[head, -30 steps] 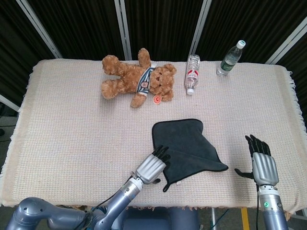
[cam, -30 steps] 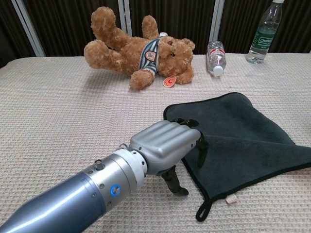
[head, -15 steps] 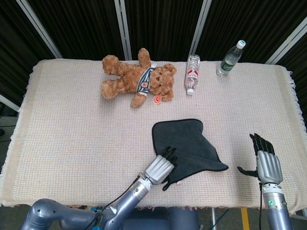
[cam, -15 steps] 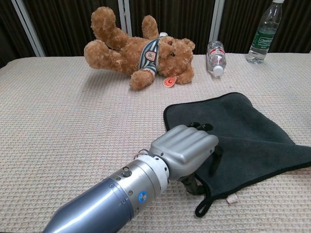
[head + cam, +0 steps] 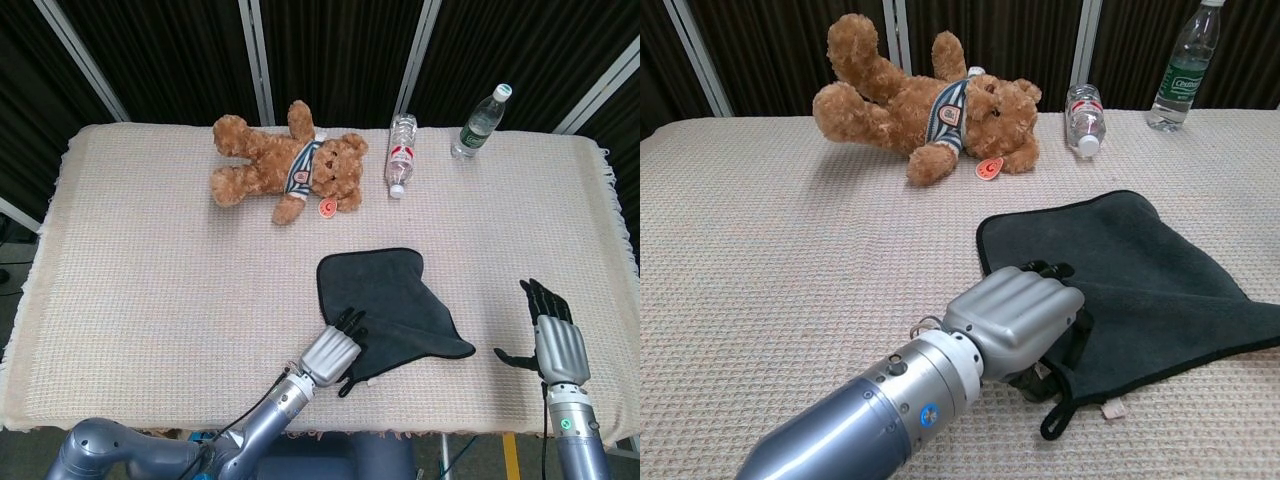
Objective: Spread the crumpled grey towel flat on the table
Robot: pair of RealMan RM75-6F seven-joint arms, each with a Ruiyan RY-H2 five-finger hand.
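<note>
Still folded: soft grey towel (image 5: pixel 388 300)

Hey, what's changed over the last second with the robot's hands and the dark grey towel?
The left hand slid right and nearer the table's front edge, onto the near left corner of the dark grey towel, where its fingers now rest curled; whether it pinches the cloth is unclear. The right hand stayed almost still, fingers spread, off the towel. The towel remains folded over; the brown teddy bear and two plastic bottles stayed put.
</note>
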